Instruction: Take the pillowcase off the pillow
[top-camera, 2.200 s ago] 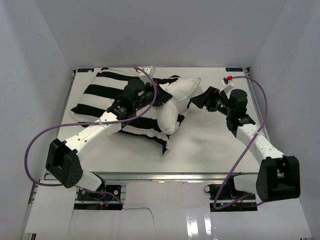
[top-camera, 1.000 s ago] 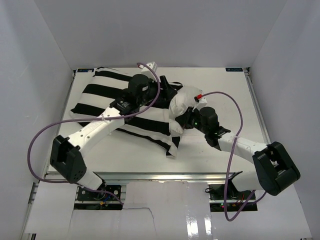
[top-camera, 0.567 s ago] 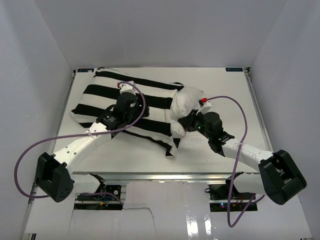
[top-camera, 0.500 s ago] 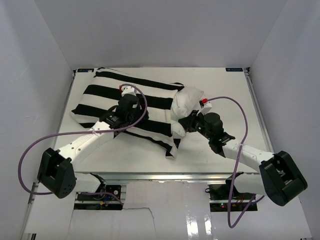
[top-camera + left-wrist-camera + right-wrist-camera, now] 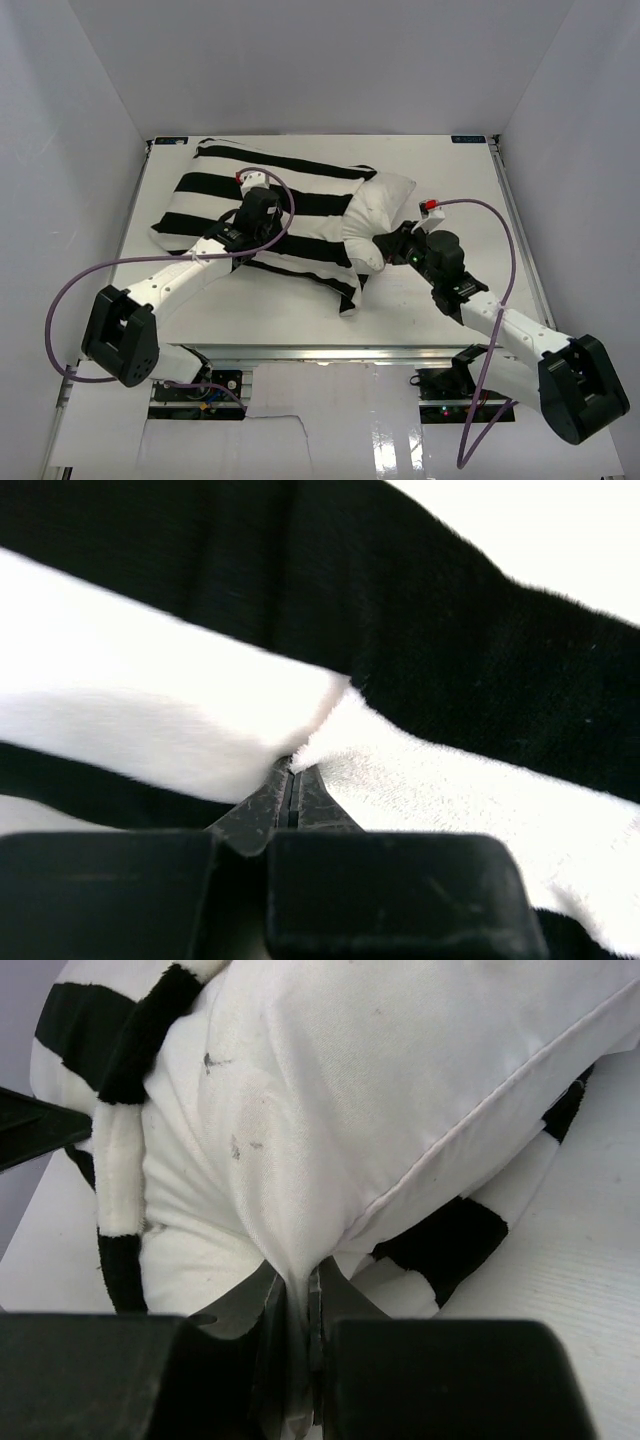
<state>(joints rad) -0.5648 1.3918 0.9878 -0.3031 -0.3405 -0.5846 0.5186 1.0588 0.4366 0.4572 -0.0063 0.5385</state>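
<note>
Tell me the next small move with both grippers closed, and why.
Probably draw the left gripper, shut on the black-and-white striped fabric pillowcase, leftward while the right gripper, shut on the plump off-white fabric pillow, holds: only the pillow's end is uncovered.

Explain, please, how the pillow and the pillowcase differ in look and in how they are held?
The pillow is plain off-white; the pillowcase has black and white stripes. The pillow's cloth looks smooth, the pillowcase's fuzzy. The right gripper pinches the pillow; the left gripper pinches the pillowcase. Only the pillow's right end shows; the pillowcase covers the rest. Both are soft and lie on the table.
</note>
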